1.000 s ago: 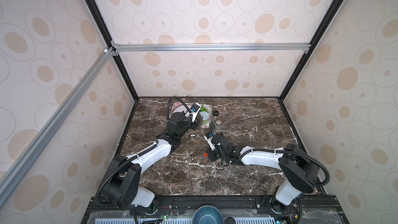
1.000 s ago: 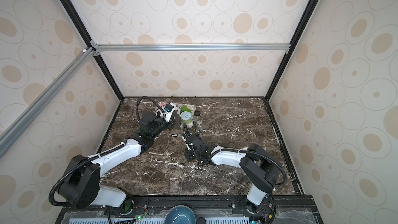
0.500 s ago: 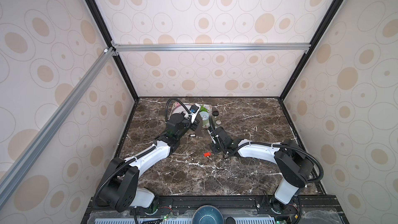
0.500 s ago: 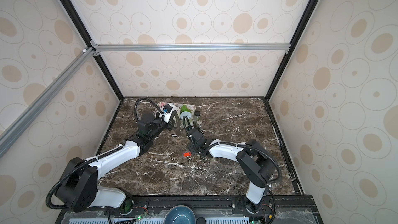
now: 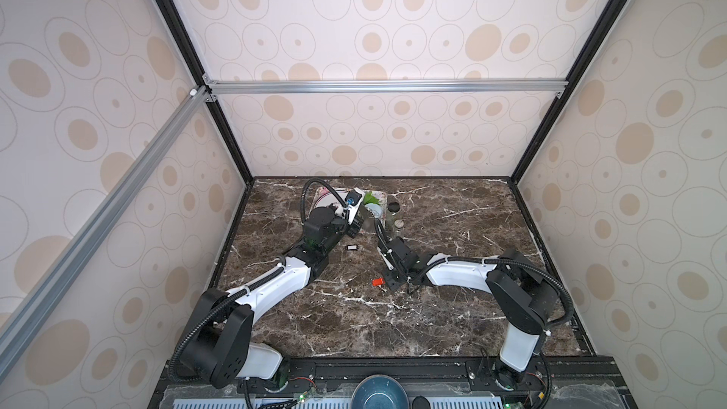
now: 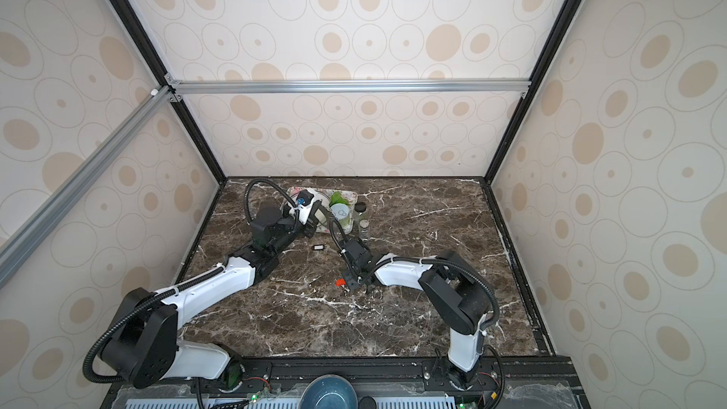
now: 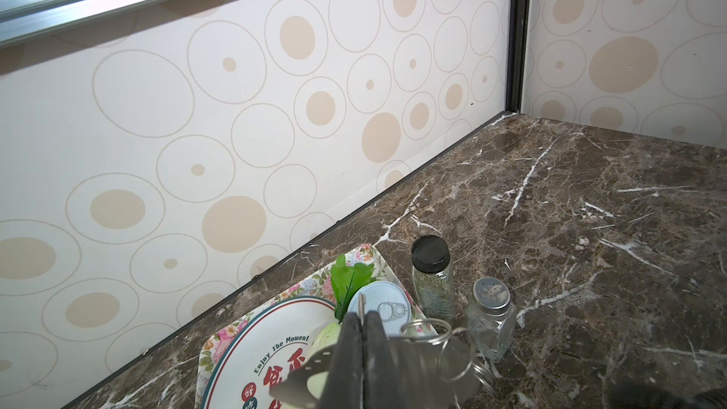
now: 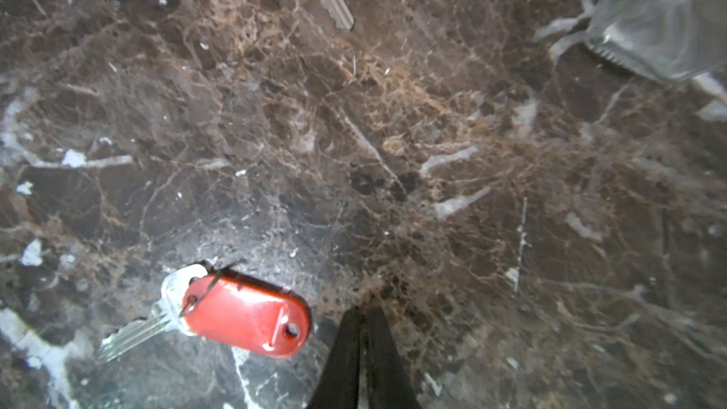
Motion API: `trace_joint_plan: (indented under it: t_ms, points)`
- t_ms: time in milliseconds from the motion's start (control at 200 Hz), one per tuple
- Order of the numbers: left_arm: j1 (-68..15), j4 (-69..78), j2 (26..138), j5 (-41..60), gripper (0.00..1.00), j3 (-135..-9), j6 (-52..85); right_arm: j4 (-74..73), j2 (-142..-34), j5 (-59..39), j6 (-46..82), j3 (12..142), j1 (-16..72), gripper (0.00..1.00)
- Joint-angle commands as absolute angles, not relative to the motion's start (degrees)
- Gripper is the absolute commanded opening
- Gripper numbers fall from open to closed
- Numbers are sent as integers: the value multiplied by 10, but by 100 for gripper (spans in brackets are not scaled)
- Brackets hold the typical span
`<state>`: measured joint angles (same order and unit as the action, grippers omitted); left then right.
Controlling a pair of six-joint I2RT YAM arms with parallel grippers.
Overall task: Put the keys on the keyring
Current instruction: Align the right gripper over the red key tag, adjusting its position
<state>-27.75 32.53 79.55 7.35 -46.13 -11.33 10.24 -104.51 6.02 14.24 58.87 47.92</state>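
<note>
**Red key** [image 8: 246, 314]: lies flat on the marble table [image 8: 472, 190], in the lower left of the right wrist view, with nothing gripping it. Its long axis runs nearly level across that frame. The silver blade points to the lower left and the holed end of the red tag points right, toward the fingertips.

**Right gripper** [image 8: 360, 314]: jaws clenched together and empty. Whether the tips touch the table cannot be told. The red key sits just beside them, to the left in that frame, outside the jaws and not between them. A top view agrees: the red key [image 5: 378, 281] lies immediately left of the right gripper [image 5: 393, 282], at mid-table.

**Black key** [image 5: 351, 247]: flat on the table, up and left of the red key in a top view, apart from both grippers.

**Keyring** [image 7: 425, 322]: blurred wire loops at the lower centre of the left wrist view, emerging just beside the closed fingers of the left gripper [image 7: 361, 318]. That gripper is clenched and appears to be grasping the keyring, in front of the tray [image 7: 232, 332] and the glass shaker [image 7: 491, 320].

**Assessment:** the right arm is nearer the red key and is the only free one. Its jaws need to open and shift left in the wrist frame to straddle the tag across its short axis. Closed tips risk shoving the key aside
</note>
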Motion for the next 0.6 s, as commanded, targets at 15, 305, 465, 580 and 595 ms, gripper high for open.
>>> trace_joint_plan:
  t_ms: [15,305,465,580,595]
  points:
    - [-276,356,778,74,0,-464,-112,122,-1060,40,152,608,483,10]
    - [-275,353,770,74,0,-462,-115,123,-1057,26,160,595,497,12]
    - [-276,354,765,74,0,-459,-115,118,-1052,21,176,576,511,12]
    - [-275,355,762,77,0,-457,-115,112,-1041,23,194,562,523,13]
    - [-275,355,762,78,0,-457,-115,110,-1039,21,197,559,525,13]
